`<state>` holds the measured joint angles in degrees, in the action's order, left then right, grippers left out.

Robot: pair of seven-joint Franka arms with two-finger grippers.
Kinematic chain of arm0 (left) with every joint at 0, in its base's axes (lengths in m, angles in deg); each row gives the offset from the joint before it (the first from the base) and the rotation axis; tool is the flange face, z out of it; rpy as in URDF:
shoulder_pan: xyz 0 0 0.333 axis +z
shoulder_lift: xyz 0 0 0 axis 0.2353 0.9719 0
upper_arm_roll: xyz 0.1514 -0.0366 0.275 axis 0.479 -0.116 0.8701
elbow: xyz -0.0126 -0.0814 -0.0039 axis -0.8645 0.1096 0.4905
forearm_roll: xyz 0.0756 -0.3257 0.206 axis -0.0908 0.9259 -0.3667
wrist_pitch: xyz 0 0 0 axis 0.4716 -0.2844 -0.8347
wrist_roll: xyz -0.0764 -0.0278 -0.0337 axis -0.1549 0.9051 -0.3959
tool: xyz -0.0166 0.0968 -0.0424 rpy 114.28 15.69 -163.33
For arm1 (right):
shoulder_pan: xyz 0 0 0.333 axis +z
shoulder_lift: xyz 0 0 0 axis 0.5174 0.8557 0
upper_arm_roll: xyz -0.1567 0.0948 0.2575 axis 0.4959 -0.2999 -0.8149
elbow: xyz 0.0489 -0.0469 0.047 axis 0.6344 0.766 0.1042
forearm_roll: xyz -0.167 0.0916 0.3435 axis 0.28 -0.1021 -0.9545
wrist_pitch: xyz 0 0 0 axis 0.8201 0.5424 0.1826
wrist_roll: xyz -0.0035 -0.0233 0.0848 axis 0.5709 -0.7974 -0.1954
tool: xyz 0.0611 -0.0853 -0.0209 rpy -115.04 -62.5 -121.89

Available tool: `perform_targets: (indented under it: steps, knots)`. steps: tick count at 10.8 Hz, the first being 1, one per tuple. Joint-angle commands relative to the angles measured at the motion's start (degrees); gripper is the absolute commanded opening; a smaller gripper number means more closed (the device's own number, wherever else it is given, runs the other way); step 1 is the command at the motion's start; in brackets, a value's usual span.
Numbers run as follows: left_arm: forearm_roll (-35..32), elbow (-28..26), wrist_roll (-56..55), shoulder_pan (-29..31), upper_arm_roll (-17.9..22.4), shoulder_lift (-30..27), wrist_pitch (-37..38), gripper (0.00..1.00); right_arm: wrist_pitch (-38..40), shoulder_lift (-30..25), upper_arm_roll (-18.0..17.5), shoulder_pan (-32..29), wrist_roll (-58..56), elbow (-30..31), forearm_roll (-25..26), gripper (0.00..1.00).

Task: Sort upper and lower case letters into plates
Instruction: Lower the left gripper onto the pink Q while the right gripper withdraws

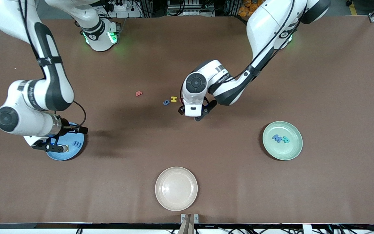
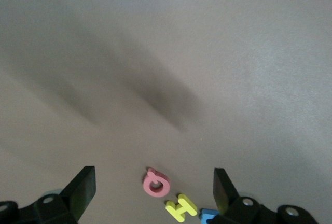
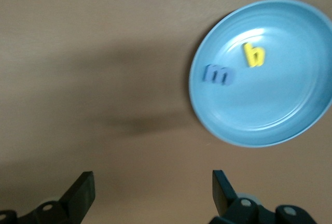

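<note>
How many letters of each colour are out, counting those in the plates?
Red: 2, red w, red round letter
Yellow: 2, yellow H, yellow b
Blue: 3, blue g, blue m, blue letter in the green plate
Teal: 1, teal R
Total: 8

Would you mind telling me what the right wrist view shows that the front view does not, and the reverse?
Only the right wrist view shows the yellow b lying in the light blue plate. Only the front view shows the mint green plate with two letters in it, the cream plate, the red letter on the table and the left gripper beside the yellow H. Both show the light blue plate and the blue m.
</note>
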<state>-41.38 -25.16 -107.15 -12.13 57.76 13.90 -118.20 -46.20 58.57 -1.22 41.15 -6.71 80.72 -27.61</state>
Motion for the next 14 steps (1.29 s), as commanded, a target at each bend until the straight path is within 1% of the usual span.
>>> perform_targets:
  steps: [1, 3, 4, 6, 7, 9, 11, 12, 14]
  knots:
    - [0.5, 0.4, -9.9, -6.0, 4.9, 0.5, -1.4, 1.0, 3.8, -4.0, -0.2, -0.7, 0.8, 1.2, -8.0, 1.0]
    - [0.5, 0.1, -13.7, -7.6, 5.6, 0.6, -1.5, 1.0, 5.0, -5.7, -0.3, 1.4, 6.0, 1.4, -8.2, 1.0]
    - [0.4, 0.0, -16.2, -8.1, 5.8, 0.6, -2.3, 1.0, 4.8, -5.5, -0.3, 2.1, 6.3, 1.4, -8.2, 1.0]
    - [-3.5, -0.5, -21.9, -9.7, 6.7, 0.3, -3.5, 1.0, 4.3, -5.0, -0.3, 3.9, 6.3, 1.4, -8.1, 1.0]
    - [-5.4, -1.3, -23.7, -9.9, 6.6, 0.2, -4.1, 1.0, 4.4, -5.1, -0.3, 3.7, 6.3, 1.4, -8.2, 1.0]
    - [-5.8, -3.9, -25.7, -9.9, 6.7, -0.1, -7.8, 1.0, 4.8, -5.8, -0.3, 3.8, 6.4, 1.4, -8.2, 1.0]
    - [-6.0, -4.5, -27.4, -10.6, 6.6, 0.0, -8.8, 1.0, 4.4, -5.8, -0.3, 3.9, 7.5, 1.4, -8.2, 1.0]
    - [-6.0, -6.0, -28.7, -10.6, 6.7, -0.1, -10.3, 1.0, 4.1, -5.7, -0.3, 4.3, 8.1, 1.4, -8.2, 1.0]
    - [-9.0, -9.0, -32.4, -11.5, 6.7, -0.6, -13.2, 1.0, 3.6, -5.7, -0.3, 4.6, 8.1, 1.4, -8.2, 1.0]
